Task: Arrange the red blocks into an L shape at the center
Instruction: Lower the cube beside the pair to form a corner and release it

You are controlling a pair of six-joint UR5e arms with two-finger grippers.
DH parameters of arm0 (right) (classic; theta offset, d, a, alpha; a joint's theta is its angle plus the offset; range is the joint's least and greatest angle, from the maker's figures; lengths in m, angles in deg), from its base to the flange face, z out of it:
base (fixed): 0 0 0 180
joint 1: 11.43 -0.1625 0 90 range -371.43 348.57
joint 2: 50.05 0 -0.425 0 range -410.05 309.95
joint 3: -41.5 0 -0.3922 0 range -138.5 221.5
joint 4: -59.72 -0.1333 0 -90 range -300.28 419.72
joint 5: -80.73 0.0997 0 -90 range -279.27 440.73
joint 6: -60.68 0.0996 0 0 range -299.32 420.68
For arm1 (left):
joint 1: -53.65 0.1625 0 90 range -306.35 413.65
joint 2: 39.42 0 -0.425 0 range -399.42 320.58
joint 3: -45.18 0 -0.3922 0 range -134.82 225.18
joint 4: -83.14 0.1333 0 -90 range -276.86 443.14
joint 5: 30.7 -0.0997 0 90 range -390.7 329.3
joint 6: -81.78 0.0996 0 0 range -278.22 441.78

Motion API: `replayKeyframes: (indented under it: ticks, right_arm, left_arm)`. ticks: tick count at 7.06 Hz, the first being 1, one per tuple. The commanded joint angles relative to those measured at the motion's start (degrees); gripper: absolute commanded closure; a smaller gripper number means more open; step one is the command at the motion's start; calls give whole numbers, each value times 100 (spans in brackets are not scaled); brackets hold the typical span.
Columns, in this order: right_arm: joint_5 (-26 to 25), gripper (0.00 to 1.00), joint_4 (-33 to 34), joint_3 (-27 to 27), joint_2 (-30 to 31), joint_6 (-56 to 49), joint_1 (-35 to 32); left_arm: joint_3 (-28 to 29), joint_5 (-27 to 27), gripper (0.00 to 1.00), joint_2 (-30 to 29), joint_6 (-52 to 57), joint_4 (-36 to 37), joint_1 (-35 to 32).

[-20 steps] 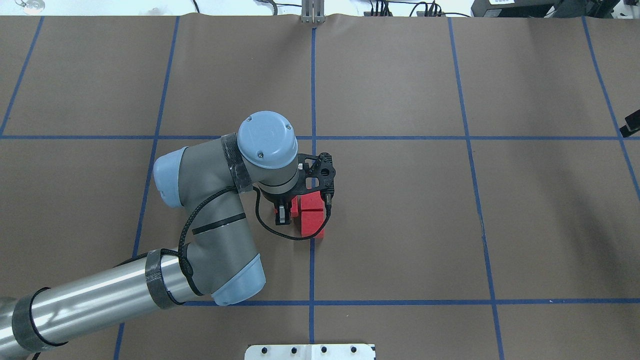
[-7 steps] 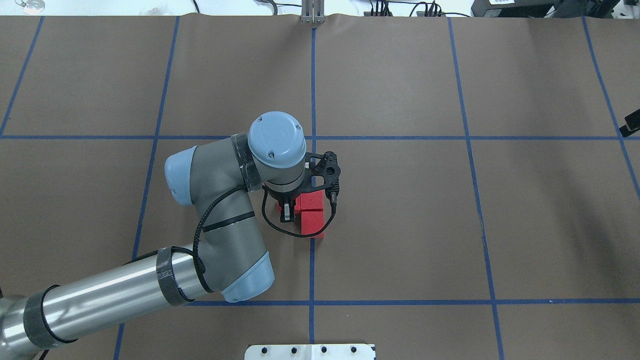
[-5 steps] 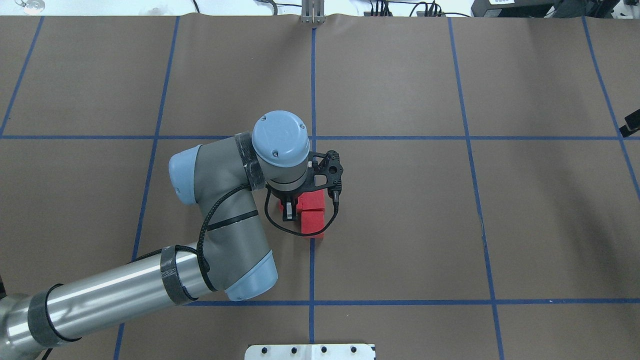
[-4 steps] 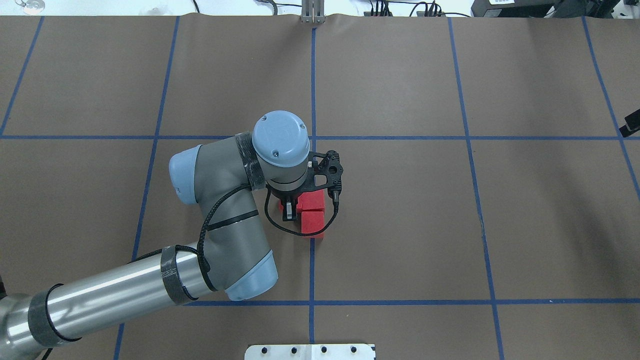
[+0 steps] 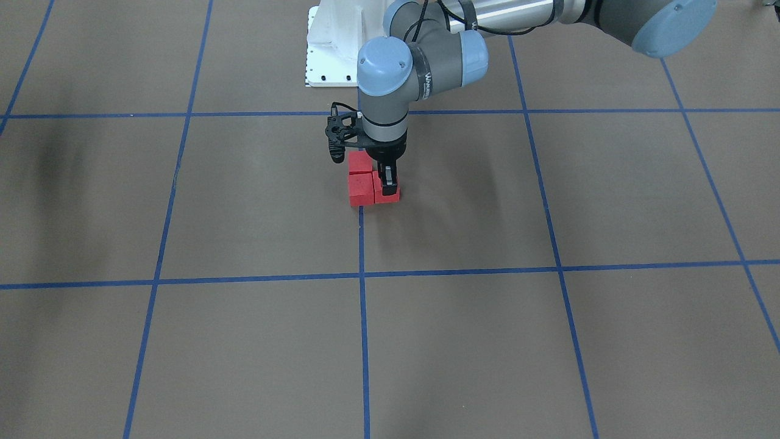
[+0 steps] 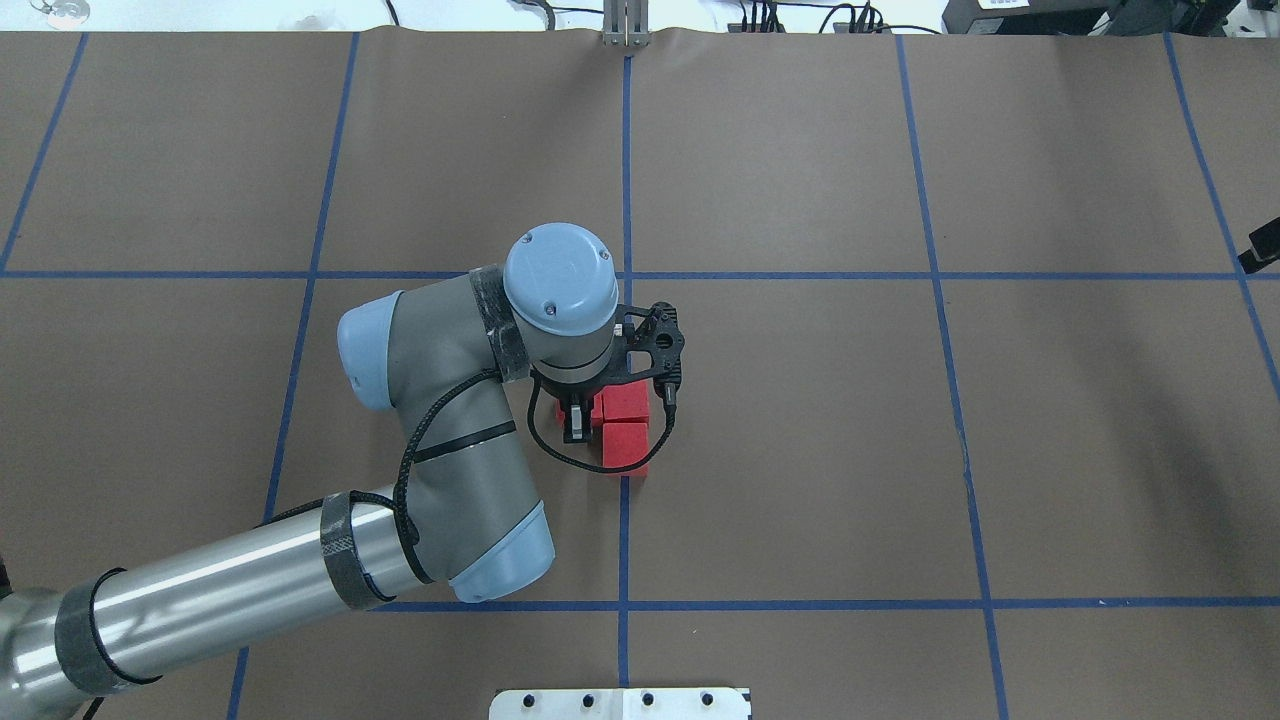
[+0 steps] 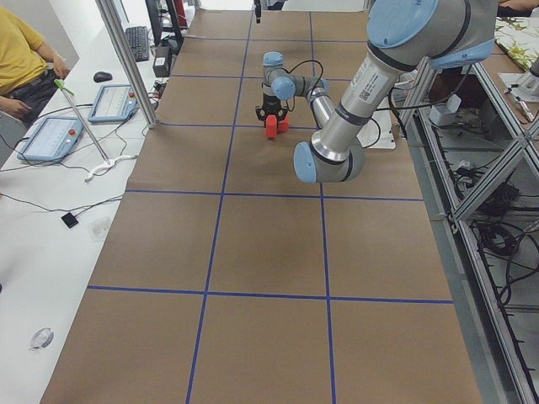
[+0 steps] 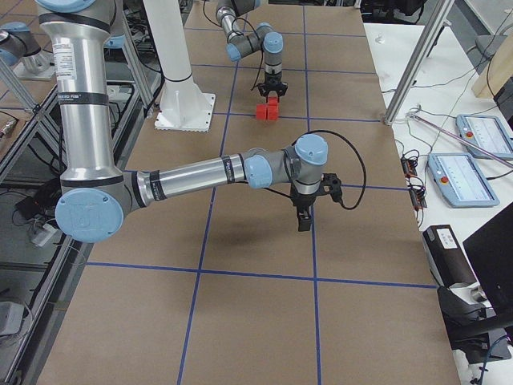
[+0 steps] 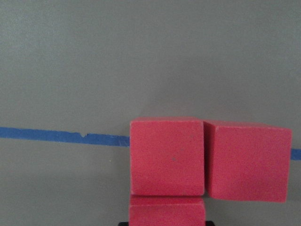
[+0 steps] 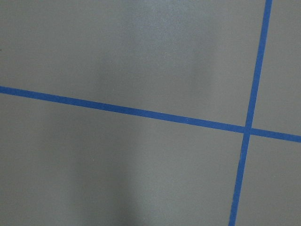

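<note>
On the brown table [image 6: 800, 450] the red blocks [image 6: 625, 420] lie on the blue line [image 6: 624, 530]. The left claw [image 6: 573, 425], clamped on the third block [image 9: 167, 212], has slid it against the pair, so we judge the L complete. The right claw [image 8: 304, 218] is empty; whether it is open we cannot tell.

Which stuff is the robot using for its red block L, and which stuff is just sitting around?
For the job:
red blocks
left gripper, closed around one block
center of the brown mat with blue tape lines

Just lying about:
white base plate
tablets on the side desk
mouse
</note>
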Motion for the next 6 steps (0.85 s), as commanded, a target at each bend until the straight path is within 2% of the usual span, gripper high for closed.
replayKeyframes:
  ticks: [1, 6]
  right_arm:
    - [0, 1, 0, -4, 0, 9, 0]
    - [0, 0, 0, 5, 0, 0, -9]
  left_arm:
    - [-1, 2, 59, 9, 1, 1, 8]
    - [-1, -59, 35, 18, 18, 1, 8]
